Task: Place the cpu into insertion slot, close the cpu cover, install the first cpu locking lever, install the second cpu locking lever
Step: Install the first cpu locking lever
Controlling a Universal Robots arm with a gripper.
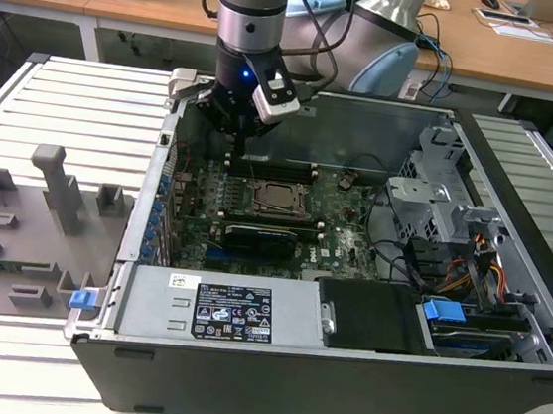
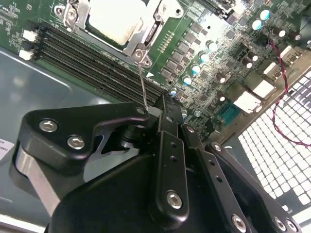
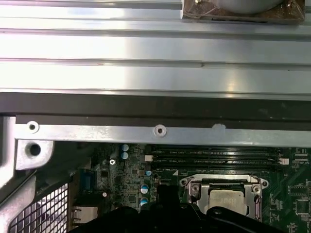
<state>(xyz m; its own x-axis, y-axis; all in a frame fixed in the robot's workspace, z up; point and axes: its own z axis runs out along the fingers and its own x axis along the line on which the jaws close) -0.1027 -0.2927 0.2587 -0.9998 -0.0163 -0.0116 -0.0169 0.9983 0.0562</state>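
Exterior view: single arm reaches down into the open grey metal computer case (image 1: 495, 392), which lies on a slatted silver metal table (image 1: 68, 103). The black gripper (image 1: 236, 142) hangs over the green motherboard (image 1: 343, 240), near the case's far wall and toward the exterior view's left edge of the board.

Small flat square cpu (image 1: 281, 198) with pale silver-grey top: seated in the square black insertion slot (image 1: 261, 195), near the middle of the board, just on the near side of the gripper. The thin silvery metal cpu cover (image 3: 200, 187) lies flat, framing the chip; the chip's top shows through its window in both wrist views.

Second wrist view: a thin silvery wire locking lever (image 2: 142, 82) rises from the socket corner nearest the gripper and runs straight up to the fingertips. The fingers are drawn together on the lever's upper end, with no gap showing either side of the wire. The lever stands raised, well off the board, not latched down.

Long narrow black memory slots (image 2: 92, 58) run parallel between the socket and the case's far wall. A long black card (image 1: 258, 235) stands just on the near side of the socket. The grey power supply box with white-and-black label (image 1: 225, 311) sits along the case's near edge. A grey plastic fixture plate with upright blocks (image 1: 24, 228) rests on the table, off the case's side at the exterior view's left.
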